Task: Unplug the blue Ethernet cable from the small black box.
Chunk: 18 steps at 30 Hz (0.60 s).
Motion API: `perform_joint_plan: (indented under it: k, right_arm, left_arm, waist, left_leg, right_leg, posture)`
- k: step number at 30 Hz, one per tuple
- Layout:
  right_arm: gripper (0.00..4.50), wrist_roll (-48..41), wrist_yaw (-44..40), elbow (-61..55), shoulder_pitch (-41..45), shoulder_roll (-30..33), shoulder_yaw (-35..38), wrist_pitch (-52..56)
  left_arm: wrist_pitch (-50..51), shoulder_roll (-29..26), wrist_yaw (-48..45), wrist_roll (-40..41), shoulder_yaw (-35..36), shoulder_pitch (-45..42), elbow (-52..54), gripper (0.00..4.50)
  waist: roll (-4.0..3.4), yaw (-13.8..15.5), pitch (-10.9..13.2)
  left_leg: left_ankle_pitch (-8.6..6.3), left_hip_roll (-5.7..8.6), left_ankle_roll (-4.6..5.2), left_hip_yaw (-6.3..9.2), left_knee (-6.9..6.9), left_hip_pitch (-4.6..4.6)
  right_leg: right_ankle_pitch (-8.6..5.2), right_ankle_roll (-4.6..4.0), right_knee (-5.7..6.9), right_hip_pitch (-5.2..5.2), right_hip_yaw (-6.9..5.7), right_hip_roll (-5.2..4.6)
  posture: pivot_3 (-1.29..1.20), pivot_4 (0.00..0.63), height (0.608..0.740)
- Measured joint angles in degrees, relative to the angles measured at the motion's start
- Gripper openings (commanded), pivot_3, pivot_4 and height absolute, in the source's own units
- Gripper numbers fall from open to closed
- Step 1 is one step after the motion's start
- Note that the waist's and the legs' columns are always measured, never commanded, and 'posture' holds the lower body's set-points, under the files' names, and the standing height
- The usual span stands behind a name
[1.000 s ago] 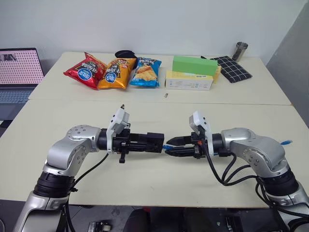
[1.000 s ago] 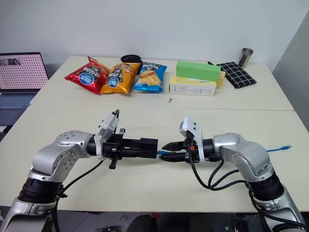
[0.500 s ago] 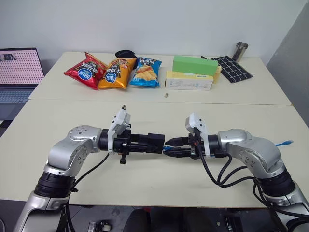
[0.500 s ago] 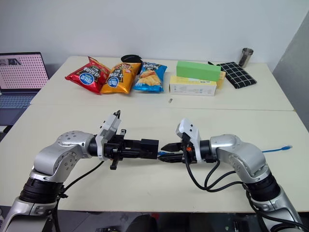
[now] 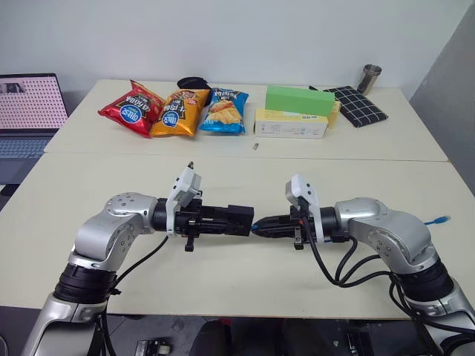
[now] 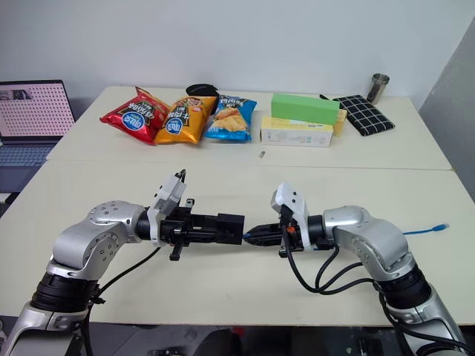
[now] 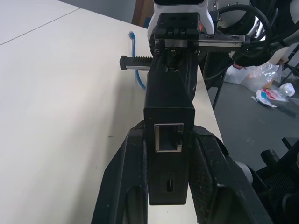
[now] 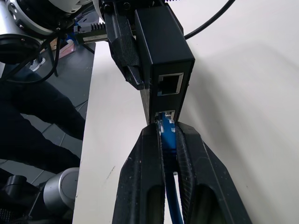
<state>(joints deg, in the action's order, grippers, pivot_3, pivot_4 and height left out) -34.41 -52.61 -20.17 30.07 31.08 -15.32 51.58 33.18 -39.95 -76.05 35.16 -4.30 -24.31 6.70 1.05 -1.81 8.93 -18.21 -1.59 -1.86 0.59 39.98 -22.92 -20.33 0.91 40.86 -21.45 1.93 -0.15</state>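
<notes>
Right pincer (image 8: 169,140) now pinched on the plug of the blue Ethernet cable (image 8: 167,133), right at the lower port of the small black box (image 8: 163,42); left pincer (image 7: 169,154) clamped on that box from both sides, holding it level above the desk (image 5: 223,274) between the two arms. Plug seated in the socket, not yet out; rest of the cord trailing back along the right arm, its far end lying near the desk's right edge (image 5: 441,219). Best done with a straight pull along the port's axis, away from the box, no twisting or levering; latch tab probably needs pressing before anything gives, so worth keeping the squeeze on the plug body, not the thin cord. Box hand to brace firmly and not drift. Compared with a second ago: right fingers, then spread around the plug, now pressed together on it; left grip unchanged, both arms in place.
</notes>
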Motion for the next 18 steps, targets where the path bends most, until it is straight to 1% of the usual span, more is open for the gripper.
perform_joint_plan:
  k: [4, 7, 10, 13, 15, 18]
  right_arm:
    - [0.07, 0.0, -1.1, 0.3, 0.4, 0.4, -0.4, 0.0]
    - [0.07, 0.2, -2.6, 0.8, 0.4, 2.4, -0.7, -0.6]
    - [0.07, 2.8, -2.8, 5.2, 0.0, 6.2, 1.0, -2.2]
    - [0.07, 5.1, -2.4, 9.2, -0.1, 7.2, 2.8, -4.8]
    - [0.07, 6.9, -1.3, 11.8, -0.1, 7.1, 3.3, -7.4]
    - [0.07, 13.1, 4.7, 19.3, 0.8, 5.1, 4.1, -13.3]
  left_arm:
    - [0.0, -0.3, -0.8, 0.0, 0.0, 0.1, 0.3, 0.79]
    - [-1.2, -0.4, -0.8, -0.9, -0.4, 0.5, 0.5, 0.79]
    - [-3.7, -1.5, -0.8, -3.2, -0.3, 1.5, -0.6, 0.79]
    - [-4.8, -1.5, -0.4, -4.0, -0.3, 1.9, -1.5, 0.79]
    - [-5.1, -1.5, 0.2, -4.2, 0.0, 2.0, -1.9, 0.79]
    - [-5.3, -1.5, 0.8, -4.7, 0.3, 2.5, -2.5, 0.79]
  waist:
    - [0.0, 0.0, 0.0]
    - [0.0, 0.0, 0.0]
    - [0.0, 0.1, 0.0]
    - [0.0, 0.0, 0.0]
    - [0.0, 0.0, 0.0]
    - [0.0, 0.0, 0.0]
  left_leg:
    - [0.0, 0.0, 0.0, 0.0, 0.0, 0.0]
    - [0.0, 0.01, 0.0, 0.0, 0.0, 0.0]
    - [-0.08, 0.02, 0.15, -0.02, 0.0, 0.01]
    - [-0.08, 0.0, 0.15, -0.02, -0.01, 0.0]
    - [-0.08, 0.0, 0.15, -0.02, -0.01, 0.0]
    - [-0.07, 0.0, 0.13, -0.05, -0.01, 0.01]
  right_leg:
    - [0.0, 0.0, -0.01, 0.0, 0.01, 0.0]
    - [0.0, 0.0, -0.02, 0.01, 0.0, 0.0]
    - [0.0, 0.0, -0.03, 0.02, 0.02, 0.0]
    - [0.0, 0.0, -0.02, -0.01, 0.01, 0.0]
    - [0.0, 0.0, -0.02, -0.01, 0.01, 0.0]
    - [0.0, 0.0, 0.0, -0.02, 0.03, 0.0]
  posture:
    - [0.0, 0.15, 0.74]
    - [0.0, 0.15, 0.74]
    - [0.0, 0.15, 0.74]
    - [0.0, 0.15, 0.74]
    - [0.0, 0.15, 0.74]
    - [0.0, 0.15, 0.74]
